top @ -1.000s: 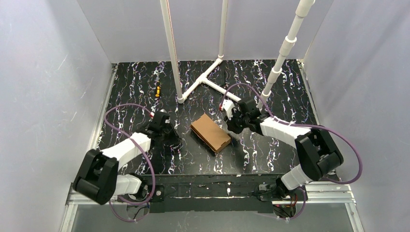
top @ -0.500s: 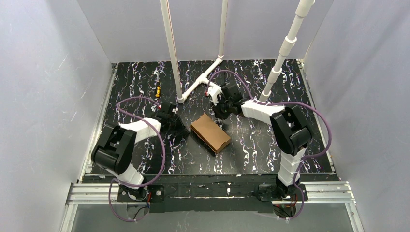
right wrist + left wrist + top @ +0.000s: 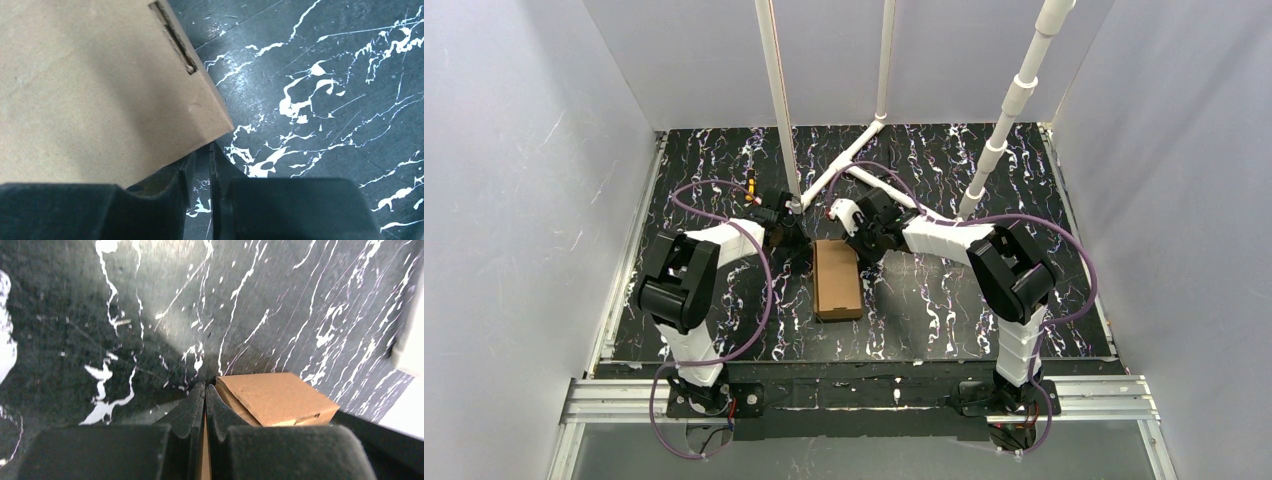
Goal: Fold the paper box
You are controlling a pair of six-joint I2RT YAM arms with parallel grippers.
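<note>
End effectors (image 3: 205,388) (image 3: 200,162) beside far corners of paper box (image 3: 837,280)

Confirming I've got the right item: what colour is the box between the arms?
Plain brown cardboard; the paper box shows best in the right wrist view.

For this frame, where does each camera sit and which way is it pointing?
Top external: above and behind the bases, looking down at the table; both arms show, left tool and right tool flanking the paper box's far end.
Left wrist: on the left arm, looking down past its shut fingers at the box.
Right wrist: on the right arm, looking down past its narrowly parted fingers at the box.
Shared: all three show box and table.
</note>
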